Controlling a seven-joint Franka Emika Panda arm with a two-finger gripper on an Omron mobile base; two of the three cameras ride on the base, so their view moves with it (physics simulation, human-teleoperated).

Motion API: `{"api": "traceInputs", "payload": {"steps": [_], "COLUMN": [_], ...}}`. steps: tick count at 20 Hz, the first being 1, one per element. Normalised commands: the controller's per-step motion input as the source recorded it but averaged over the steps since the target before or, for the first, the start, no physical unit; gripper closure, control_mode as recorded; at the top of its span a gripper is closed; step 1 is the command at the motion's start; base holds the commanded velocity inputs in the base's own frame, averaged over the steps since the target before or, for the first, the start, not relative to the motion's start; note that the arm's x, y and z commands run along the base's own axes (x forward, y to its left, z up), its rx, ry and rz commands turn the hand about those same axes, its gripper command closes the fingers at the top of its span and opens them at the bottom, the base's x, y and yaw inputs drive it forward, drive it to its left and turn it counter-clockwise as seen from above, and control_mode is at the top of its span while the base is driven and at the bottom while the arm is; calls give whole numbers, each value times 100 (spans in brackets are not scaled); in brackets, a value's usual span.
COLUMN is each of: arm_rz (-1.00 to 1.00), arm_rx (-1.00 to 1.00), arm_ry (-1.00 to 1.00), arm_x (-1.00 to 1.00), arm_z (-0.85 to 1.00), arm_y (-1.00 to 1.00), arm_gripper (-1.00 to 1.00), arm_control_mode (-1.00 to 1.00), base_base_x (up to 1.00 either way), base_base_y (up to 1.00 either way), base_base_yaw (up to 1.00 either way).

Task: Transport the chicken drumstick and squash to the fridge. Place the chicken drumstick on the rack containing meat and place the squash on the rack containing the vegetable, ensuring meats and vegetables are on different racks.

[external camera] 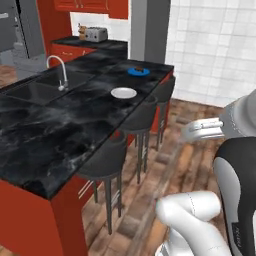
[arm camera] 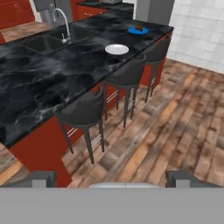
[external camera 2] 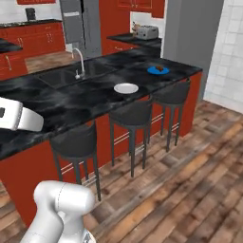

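Claw (arm camera: pixel 116 181) spread wide, fingertips (arm camera: pixel 43 179) well apart, gripping nothing. Hanging over the wooden floor (arm camera: pixel 175 131), clear of the furniture. Ahead at eleven o'clock, three dark stools (arm camera: pixel 85 111) tucked under the black marble island counter (arm camera: pixel 39 87). Farther along the counter top, near twelve o'clock, a white plate (arm camera: pixel 117 49), bare. Beyond it at the far corner, a blue plate (arm camera: pixel 138 30) bearing a small brown lump, probably the chicken drumstick (external camera 2: pixel 161 69) (too small to be sure). Sink (arm camera: pixel 41 43) and curved faucet (arm camera: pixel 63 24) at ten o'clock. Behind the island, a tall grey cabinet (external camera 2: pixel 71 21), likely the fridge, in among the red cabinets. Nothing picked up, nothing delivered: by the look of it, barely begun. Left to do: reaching the counter, lifting drumstick and squash, carrying each to its own fridge rack.
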Motion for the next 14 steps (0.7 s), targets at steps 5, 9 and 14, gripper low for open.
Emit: {"api": "traceInputs", "payload": {"steps": [5, 9, 14], "arm_rz": [0, 0, 0], "arm_rx": [0, 0, 0], "arm_ry": [0, 0, 0], "arm_x": [0, 0, 0], "arm_z": [0, 0, 0], "arm_y": [0, 0, 0], "arm_gripper": [-100, -100, -100], "arm_control_mode": [100, 100, 100], "base_base_x": [63, 57, 50], "base_base_y": [-87, -94, -98], "base_base_yaw": [59, 56, 52]}}
